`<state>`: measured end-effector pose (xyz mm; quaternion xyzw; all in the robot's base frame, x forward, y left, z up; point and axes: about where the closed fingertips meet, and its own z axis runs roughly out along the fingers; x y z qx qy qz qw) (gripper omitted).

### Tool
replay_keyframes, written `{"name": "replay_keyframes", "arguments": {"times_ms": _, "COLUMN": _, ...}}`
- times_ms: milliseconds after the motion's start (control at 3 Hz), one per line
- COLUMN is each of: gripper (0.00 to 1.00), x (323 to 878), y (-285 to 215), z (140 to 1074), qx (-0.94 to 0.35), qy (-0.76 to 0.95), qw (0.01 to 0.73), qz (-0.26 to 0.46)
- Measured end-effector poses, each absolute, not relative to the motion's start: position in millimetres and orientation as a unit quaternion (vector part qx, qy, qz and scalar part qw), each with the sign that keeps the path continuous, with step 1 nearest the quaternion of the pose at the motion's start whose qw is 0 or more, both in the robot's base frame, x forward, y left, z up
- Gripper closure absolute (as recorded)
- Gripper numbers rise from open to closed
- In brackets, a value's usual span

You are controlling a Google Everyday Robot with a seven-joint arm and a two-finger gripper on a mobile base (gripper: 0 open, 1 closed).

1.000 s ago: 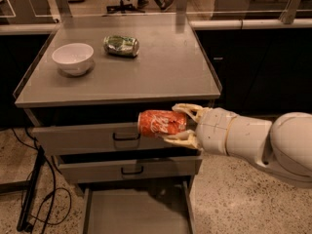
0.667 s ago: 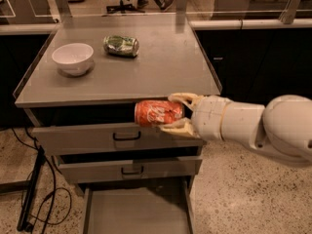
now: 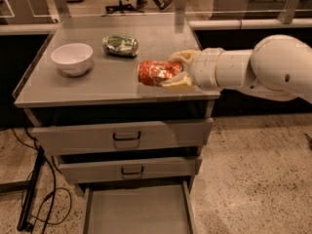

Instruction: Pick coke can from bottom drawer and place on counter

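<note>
The coke can (image 3: 157,72), red-orange with white lettering, lies on its side in my gripper (image 3: 175,70), which is shut on its right end. The white arm reaches in from the right. The can hangs over the right front part of the counter (image 3: 87,87), close above its surface; I cannot tell whether it touches. The bottom drawer (image 3: 136,211) stands pulled open below, with its flat grey floor bare.
A white bowl (image 3: 72,58) sits at the counter's left. A green can (image 3: 120,45) lies on its side behind the coke can. Two upper drawers (image 3: 124,136) with black handles are shut. Black cables (image 3: 34,194) trail on the speckled floor at left.
My gripper has lifted the coke can from in front of the top drawer up and over the counter's front right part.
</note>
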<state>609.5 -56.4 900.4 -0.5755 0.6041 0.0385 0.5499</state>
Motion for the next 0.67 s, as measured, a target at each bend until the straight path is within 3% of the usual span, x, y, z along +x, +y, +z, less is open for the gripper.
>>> {"name": "replay_keyframes", "arguments": {"times_ms": 667, "gripper": 1.00, "x": 677, "y": -21, "z": 886, "qx": -0.567, "qy": 0.614, "qw": 0.539, "qz": 0.103}}
